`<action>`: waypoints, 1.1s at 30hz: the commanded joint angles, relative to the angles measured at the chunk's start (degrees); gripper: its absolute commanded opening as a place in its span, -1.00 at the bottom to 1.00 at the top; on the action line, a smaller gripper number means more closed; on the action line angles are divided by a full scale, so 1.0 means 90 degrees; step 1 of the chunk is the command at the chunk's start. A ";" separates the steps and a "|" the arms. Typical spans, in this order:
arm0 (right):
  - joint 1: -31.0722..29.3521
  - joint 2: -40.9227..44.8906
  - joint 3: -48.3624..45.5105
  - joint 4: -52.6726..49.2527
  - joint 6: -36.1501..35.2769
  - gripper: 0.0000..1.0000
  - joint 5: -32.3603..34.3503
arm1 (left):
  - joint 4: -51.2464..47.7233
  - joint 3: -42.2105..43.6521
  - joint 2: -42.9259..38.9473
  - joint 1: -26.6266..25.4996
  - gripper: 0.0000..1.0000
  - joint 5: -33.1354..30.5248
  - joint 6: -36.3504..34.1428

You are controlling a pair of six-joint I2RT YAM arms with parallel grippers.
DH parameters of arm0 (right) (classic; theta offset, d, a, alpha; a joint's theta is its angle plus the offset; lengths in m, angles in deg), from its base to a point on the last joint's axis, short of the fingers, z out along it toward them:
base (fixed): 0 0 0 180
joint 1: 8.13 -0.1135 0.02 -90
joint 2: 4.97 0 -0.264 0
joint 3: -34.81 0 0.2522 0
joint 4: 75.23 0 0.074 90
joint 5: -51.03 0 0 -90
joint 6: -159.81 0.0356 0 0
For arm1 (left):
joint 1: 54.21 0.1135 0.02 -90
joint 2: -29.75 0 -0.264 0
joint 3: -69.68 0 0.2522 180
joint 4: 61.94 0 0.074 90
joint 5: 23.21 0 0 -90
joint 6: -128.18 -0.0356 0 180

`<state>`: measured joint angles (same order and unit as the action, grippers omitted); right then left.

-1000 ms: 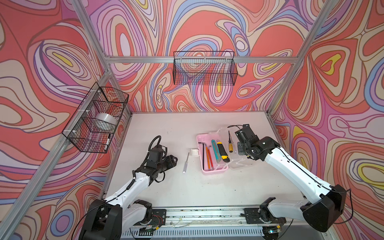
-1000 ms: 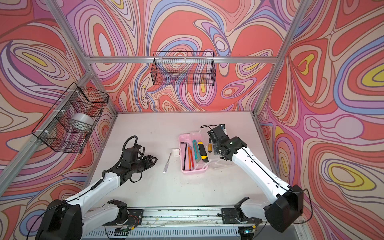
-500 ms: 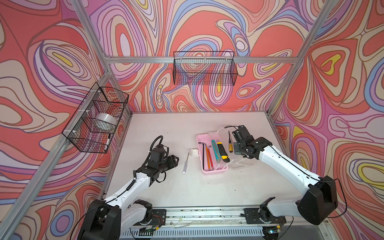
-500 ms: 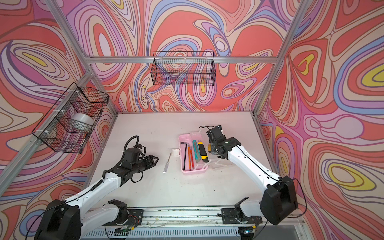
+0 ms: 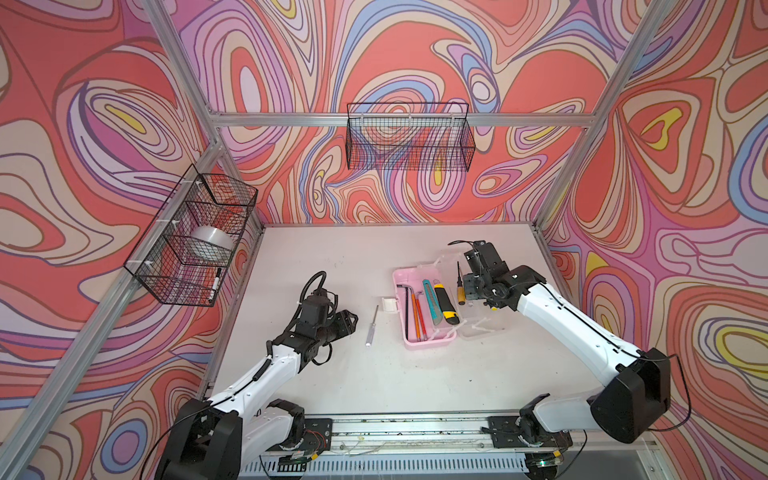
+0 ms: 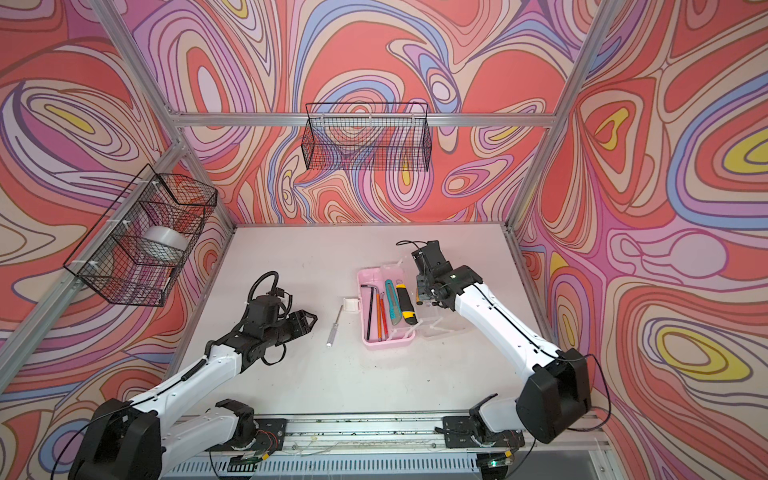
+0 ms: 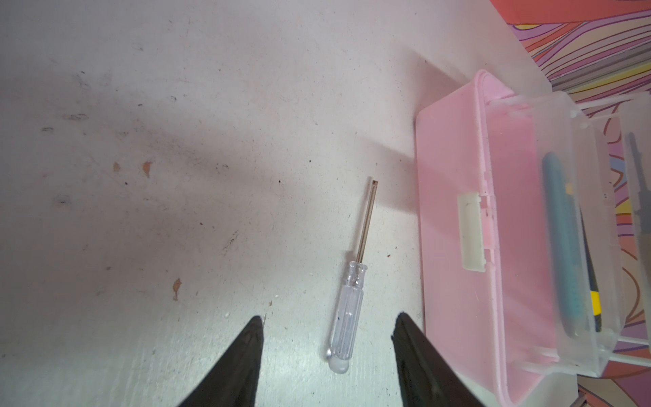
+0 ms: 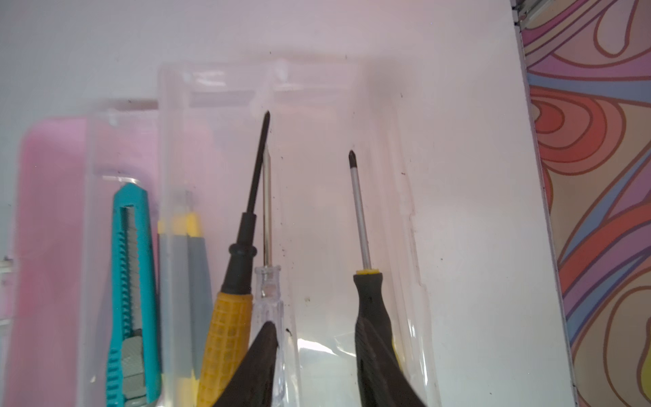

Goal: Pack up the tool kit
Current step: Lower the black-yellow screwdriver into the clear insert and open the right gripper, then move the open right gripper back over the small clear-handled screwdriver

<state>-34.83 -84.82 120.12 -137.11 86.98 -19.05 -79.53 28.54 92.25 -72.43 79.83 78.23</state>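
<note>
Tool kit (image 5: 428,343) is located right of centre on the table (image 5: 332,257). Its pink base (image 6: 386,343) is open, and the clear lid (image 5: 484,329) is folded out flat on the side nearer the right arm. A black hex key (image 5: 400,291), orange rods (image 5: 418,312), a teal knife (image 5: 430,301) and a yellow-black knife (image 5: 445,306) are laid lengthwise in the base.

Three screwdrivers are seen on the lid in the right wrist view:
- a yellow-handled screwdriver (image 8: 229,317);
- a clear-handled screwdriver (image 8: 269,292) touching it;
- a black-handled screwdriver (image 8: 370,299) set apart from both.

The right gripper (image 8: 317,327) is positioned over the lid with its fingers parted. The black handle is seen against one finger, and nothing is clamped.

A loose screwdriver (image 7: 347,317) is located on the table just beside the base, near the white handle (image 7: 470,232). The left gripper (image 7: 329,317) is aimed at it with fingers spread wide. The handle end is framed between the tips and is not gripped.
</note>
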 commanded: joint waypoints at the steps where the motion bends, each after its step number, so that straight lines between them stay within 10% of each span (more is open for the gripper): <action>1: -0.0005 0.0193 0.0404 -0.0057 0.0052 -0.23 -0.0570 | 0.0025 -0.0016 -0.0089 -0.0033 0.19 -0.0093 -0.0130; 33: -0.3673 -0.3206 0.2176 0.1601 0.1963 -0.14 -0.0856 | -0.0729 0.0768 -0.1603 -0.0127 0.21 0.0036 -0.0075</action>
<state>-66.93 -112.38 137.63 -124.85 101.60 -26.63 -84.23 34.72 79.49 -73.37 80.09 76.86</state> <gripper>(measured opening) 0.431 0.604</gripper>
